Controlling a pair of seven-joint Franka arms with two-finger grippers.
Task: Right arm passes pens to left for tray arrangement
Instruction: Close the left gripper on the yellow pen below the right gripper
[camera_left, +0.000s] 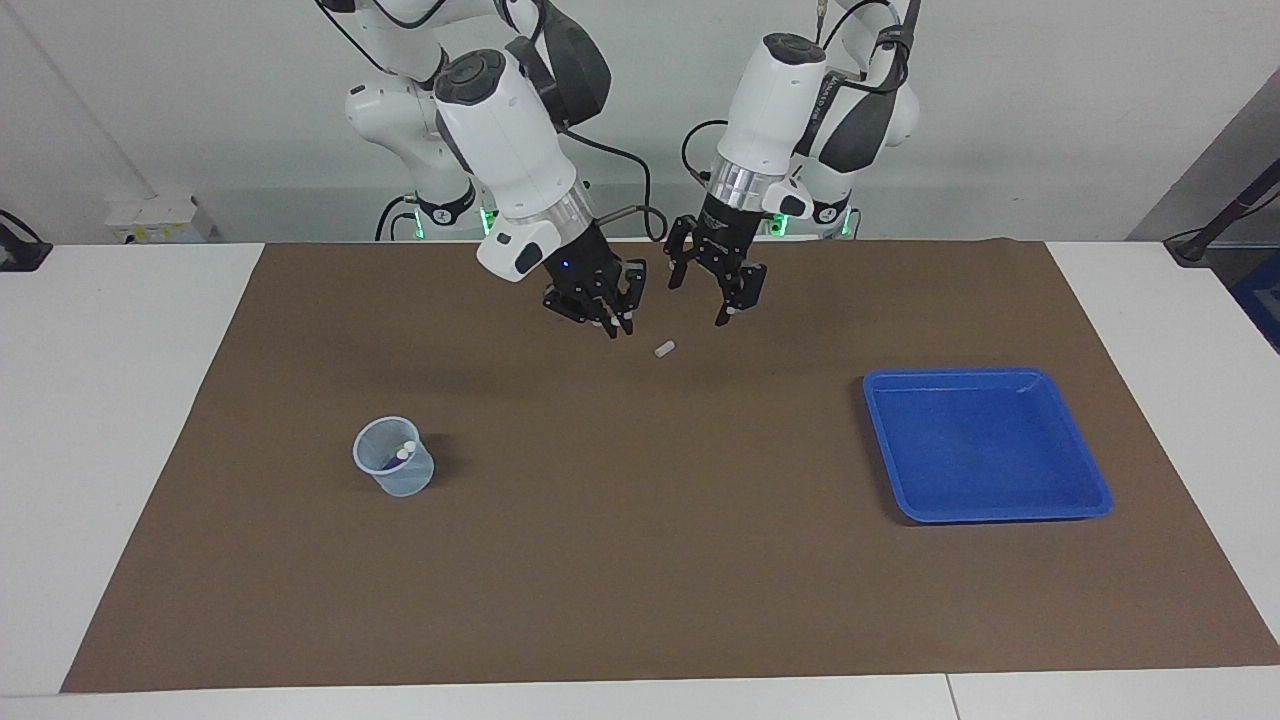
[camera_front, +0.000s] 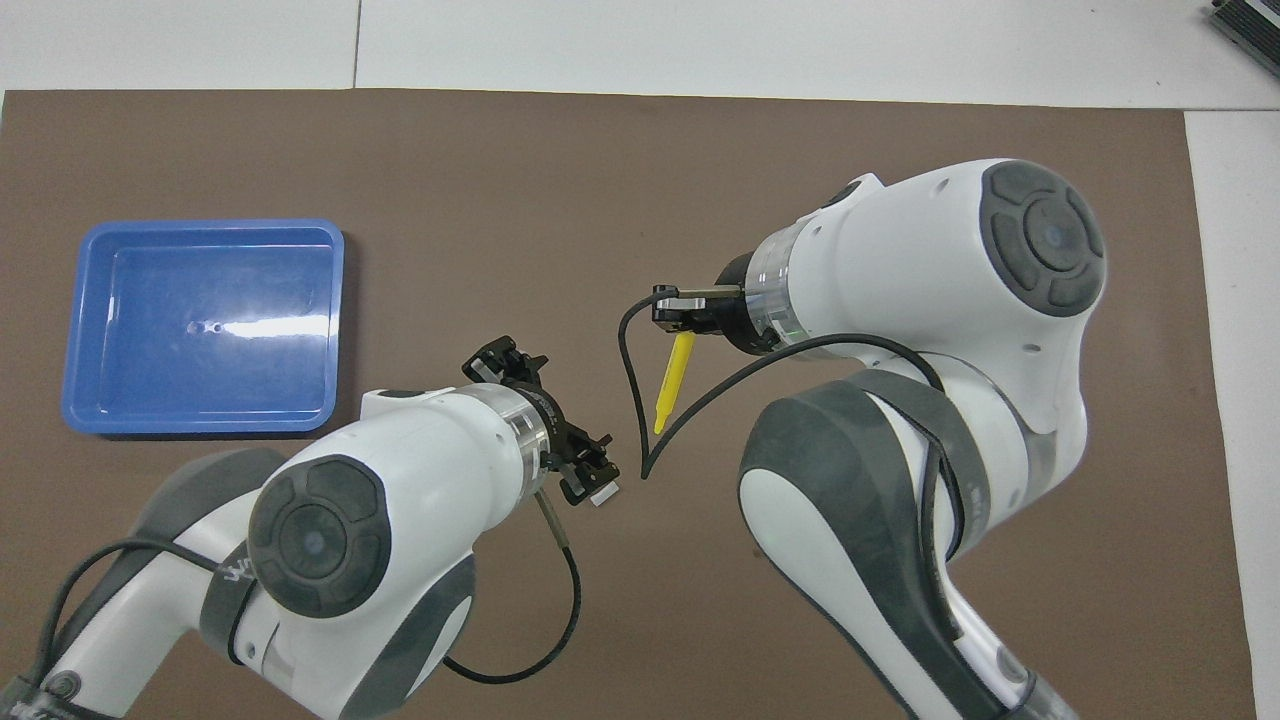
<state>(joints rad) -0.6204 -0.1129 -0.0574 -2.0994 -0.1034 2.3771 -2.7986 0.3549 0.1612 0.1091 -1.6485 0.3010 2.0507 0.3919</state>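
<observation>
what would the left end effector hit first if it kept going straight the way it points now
Most likely the bare brown mat. The open left end effector points down over it, a little toward the tray's end from the small white stub. Depth is unclear, so a brush with the stub can't be excluded.

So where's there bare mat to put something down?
Bare mat lies between the cup and the tray, and from both to the mat's edge farthest from the robots. Crowded: the white stub, under both pincers.
</observation>
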